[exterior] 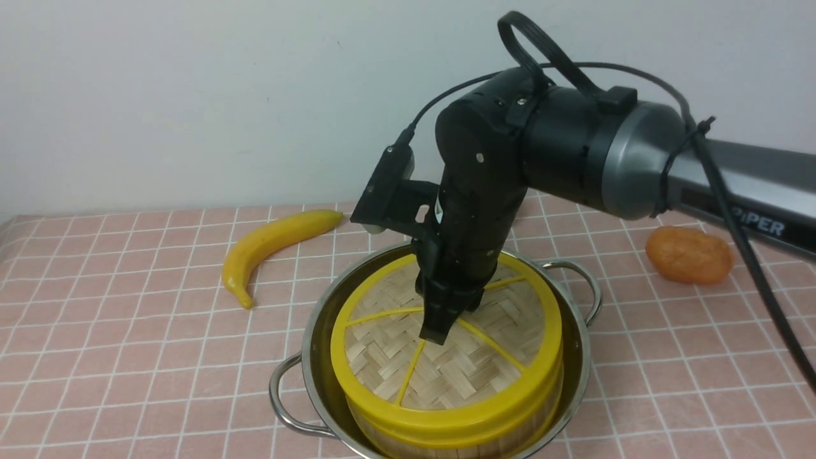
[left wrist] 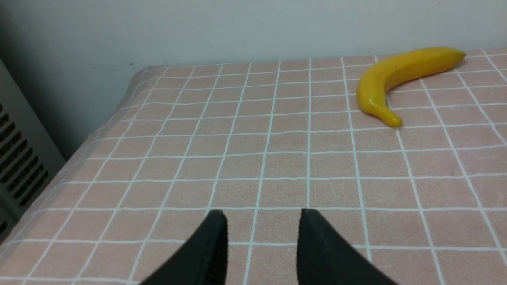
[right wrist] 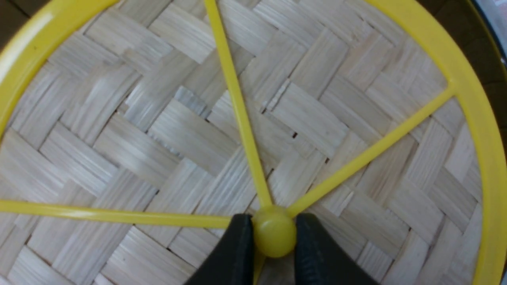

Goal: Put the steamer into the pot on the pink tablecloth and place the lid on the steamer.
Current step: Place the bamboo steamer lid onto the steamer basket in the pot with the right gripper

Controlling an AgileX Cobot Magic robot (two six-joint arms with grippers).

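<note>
Right claw [right wrist: 273,221] pinches hub [right wrist: 274,235] of lid [right wrist: 253,130] atop steamer [exterior: 421,444].

The pot [exterior: 317,363] is set on the tablecloth [exterior: 127,331], midway between its left and right edges. The steamer [exterior: 446,449] is seated in the pot, and the lid [exterior: 459,370] is laid on the steamer. Near the far edge, a banana [exterior: 274,242] is placed behind-left of the pot and a fruit [exterior: 688,255] behind-right.

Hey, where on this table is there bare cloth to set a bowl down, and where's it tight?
Widest bare patch: the pink tablecloth left of the pot, in front of the banana. A smaller one lies right of the pot, in front of the orange fruit. The middle is crowded: the right hand is on the lid there.
</note>
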